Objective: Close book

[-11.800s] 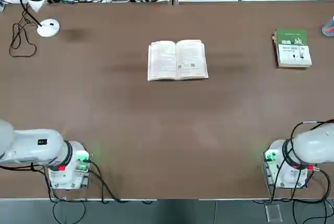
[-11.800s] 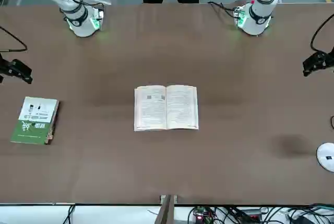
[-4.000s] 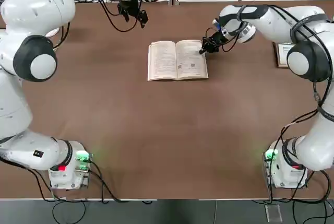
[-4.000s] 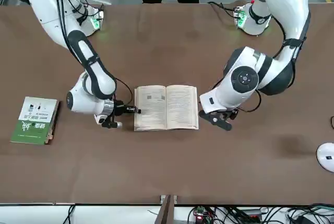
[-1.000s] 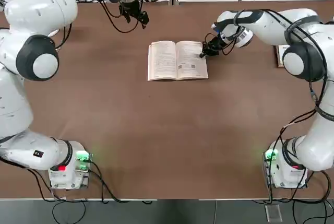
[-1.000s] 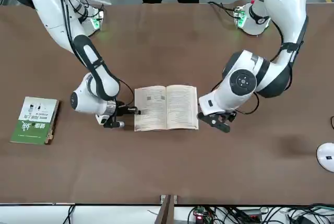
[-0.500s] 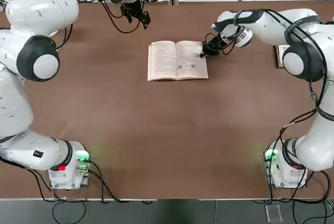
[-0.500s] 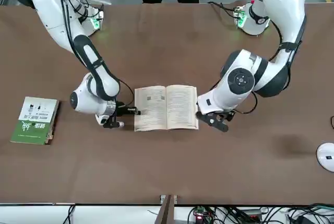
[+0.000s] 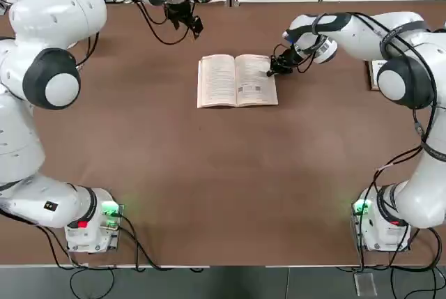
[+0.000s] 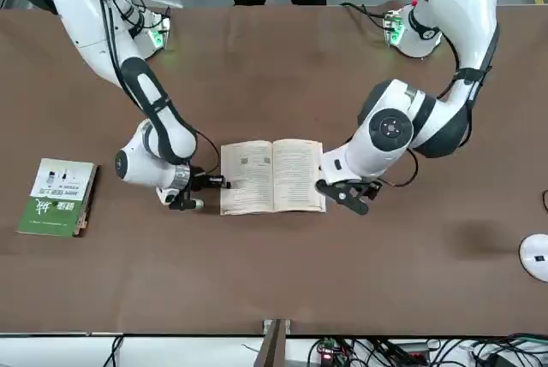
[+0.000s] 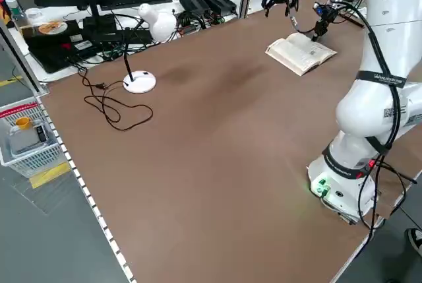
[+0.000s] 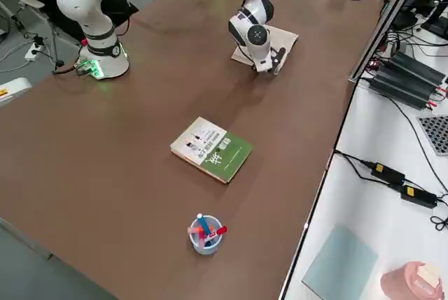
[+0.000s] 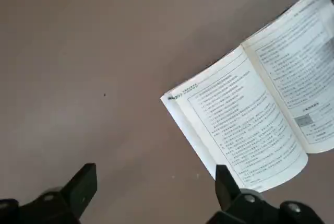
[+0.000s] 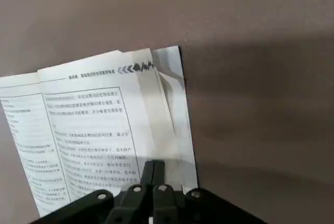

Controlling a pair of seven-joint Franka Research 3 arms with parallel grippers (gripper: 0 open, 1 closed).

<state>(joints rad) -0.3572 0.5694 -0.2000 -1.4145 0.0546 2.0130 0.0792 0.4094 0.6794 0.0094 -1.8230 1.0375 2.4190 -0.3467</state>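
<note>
While flat (open), book (image 9: 237,80) has right gripper at its right edge.

The book (image 9: 237,80) lies open and flat on the table (image 9: 223,187), toward the far edge from the arms' bases and about midway between the two arms. The right gripper (image 9: 272,70) sits at the book's right edge near its far corner, the left gripper (image 9: 192,26) hangs beyond the book's far left corner, apart from it. Well to the book's right lies a second book (image 12: 211,149), with a cup of pens (image 12: 205,233) farther right still, and far to the book's left stands a desk lamp (image 11: 142,52).
</note>
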